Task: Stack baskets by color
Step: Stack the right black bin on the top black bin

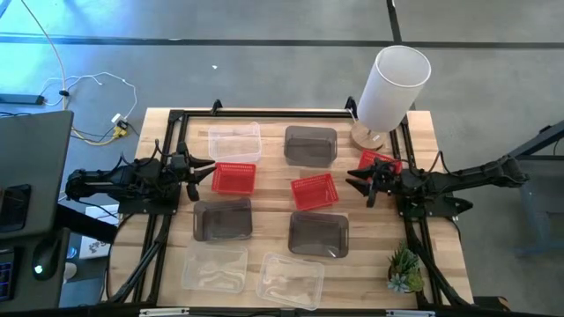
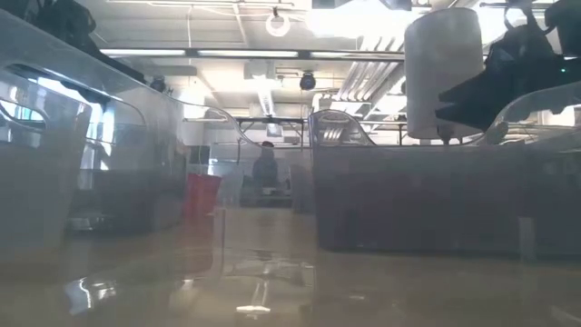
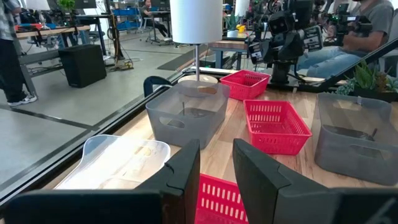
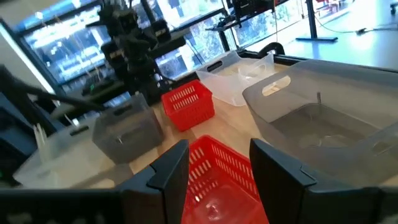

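Nine baskets rest on their bottoms on the wooden table [image 1: 264, 119]. The three red ones are at left centre [image 1: 233, 178], mid-table [image 1: 315, 191] and by the right arm [image 1: 381, 162]. Three grey ones stand far [image 1: 310, 145], near left [image 1: 222, 218] and near right [image 1: 318, 233]. Three clear ones are far left [image 1: 233, 141] and along the near edge [image 1: 214, 267] [image 1: 291, 280]. My left gripper [image 1: 204, 167] is open, level, just left of the left red basket [image 3: 217, 199]. My right gripper [image 1: 355, 180] is open, level, facing the middle red basket [image 4: 221, 177].
A tall white cylinder [image 1: 392, 84] on a round wooden base stands at the far right corner. A small green plant [image 1: 405, 269] sits at the near right corner. Black frame rails [image 1: 167, 158] run along the table's left and right edges. Bare wood shows between the baskets.
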